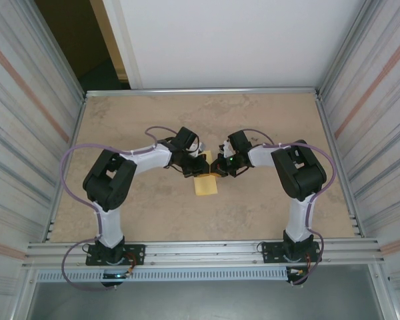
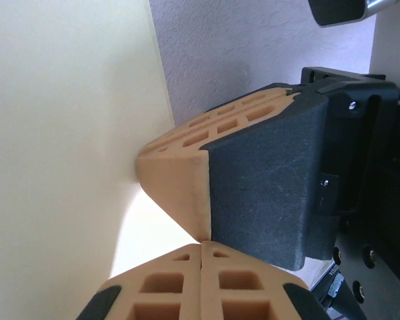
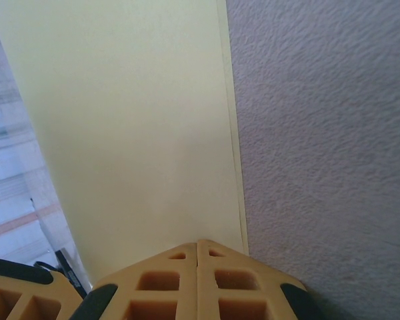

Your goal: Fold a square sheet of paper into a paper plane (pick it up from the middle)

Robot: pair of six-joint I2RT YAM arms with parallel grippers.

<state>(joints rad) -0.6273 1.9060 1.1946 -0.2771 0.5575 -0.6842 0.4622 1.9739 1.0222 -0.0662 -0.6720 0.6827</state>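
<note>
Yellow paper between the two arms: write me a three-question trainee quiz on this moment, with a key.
1. True or false: the left gripper stands wide open.
2. Where is the yellow paper in the top view? A: at the far left corner. B: at the tips of the two grippers. C: by the right arm's base.
3. Fill in: in the left wrist view, the orange-and-black fingers against the paper, above the left gripper's own, belong to the ___ gripper.
Key: 1 false, its fingers are pressed together. 2 B. 3 right; the right gripper is shut too.
</note>
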